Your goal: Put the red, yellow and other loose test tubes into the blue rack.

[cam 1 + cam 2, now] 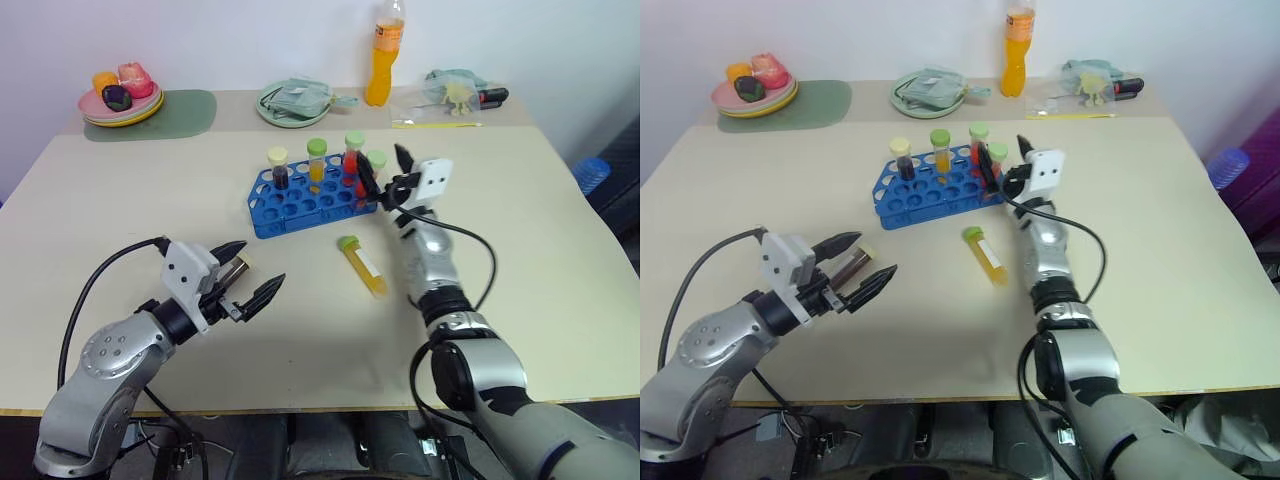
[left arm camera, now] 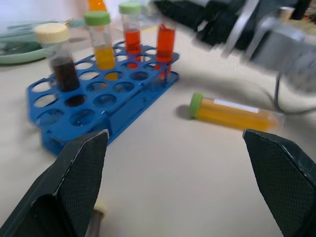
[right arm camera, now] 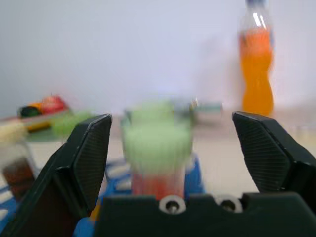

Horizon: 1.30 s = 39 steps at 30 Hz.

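Right claw [image 1: 383, 176] stands released just behind a red tube [image 1: 372, 172] seated in the rack [image 1: 300, 203]; placement step judged complete. Left claw [image 1: 250, 275] open, empty. Yellow tube [image 1: 363, 265] lies loose between both claws; next move: grasp it.

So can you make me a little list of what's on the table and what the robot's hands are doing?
rack: blue rack, four tubes standing in it
loose tube: yellow tube lying on the table, green cap
left gripper: open, holding nothing
right gripper: open, at the rack's red tubes
behind: orange bottle, plates
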### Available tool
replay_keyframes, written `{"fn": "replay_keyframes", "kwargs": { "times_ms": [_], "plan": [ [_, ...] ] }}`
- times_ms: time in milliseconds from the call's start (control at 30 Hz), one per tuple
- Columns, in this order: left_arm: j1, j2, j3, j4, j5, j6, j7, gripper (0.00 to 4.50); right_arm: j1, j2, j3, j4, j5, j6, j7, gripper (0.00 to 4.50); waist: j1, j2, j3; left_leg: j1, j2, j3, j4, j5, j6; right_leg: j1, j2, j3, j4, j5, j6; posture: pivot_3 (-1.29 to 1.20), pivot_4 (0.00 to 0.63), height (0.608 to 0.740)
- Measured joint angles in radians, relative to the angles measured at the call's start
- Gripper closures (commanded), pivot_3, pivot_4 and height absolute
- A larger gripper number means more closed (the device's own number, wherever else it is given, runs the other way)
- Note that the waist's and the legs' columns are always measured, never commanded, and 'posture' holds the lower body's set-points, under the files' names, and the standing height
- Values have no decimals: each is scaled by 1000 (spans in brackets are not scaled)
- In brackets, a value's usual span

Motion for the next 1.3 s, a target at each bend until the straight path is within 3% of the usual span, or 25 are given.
{"fn": "replay_keyframes", "kwargs": {
  "times_ms": [167,300,400,467,533,900,1300],
  "plan": [
    [1,25,45,28,1,-24,-26,0,138,-240,28,-432,125,560,89,82,-7,1,0,1,1,0,0,0,0,1,0,0,0,0,-1,0,150,729],
    [-11,66,45,64,1,-28,-68,0,122,-446,87,-723,274,1110,130,82,-12,2,0,1,3,0,-1,0,0,0,1,0,0,-1,-2,0,150,729],
    [-26,101,40,74,3,-32,-108,0,54,-489,152,-888,366,1408,130,82,-11,2,0,1,3,0,-1,0,0,0,1,0,0,-2,-3,0,150,729],
    [-26,149,23,85,21,-37,-161,0,-40,-452,209,-930,406,1696,78,82,-10,2,0,1,3,0,-1,0,0,0,1,0,0,-2,-3,0,150,729],
    [-26,166,9,89,30,-51,-198,0,-83,-432,248,-933,434,1827,28,82,-4,2,0,1,2,0,-1,0,0,0,0,0,0,-2,-3,0,150,729],
    [14,197,-32,102,50,-105,-317,0,-226,-361,438,-584,730,1875,-440,82,-9,1,0,-1,1,1,-2,-1,2,0,-3,-1,-4,-1,-2,0,150,729],
    [77,158,-49,86,80,-141,-300,0,-330,-297,453,-260,1082,1874,-946,82,-10,1,0,-1,2,2,-2,-1,2,0,0,-1,-4,-1,-2,0,150,729]
  ]
}}
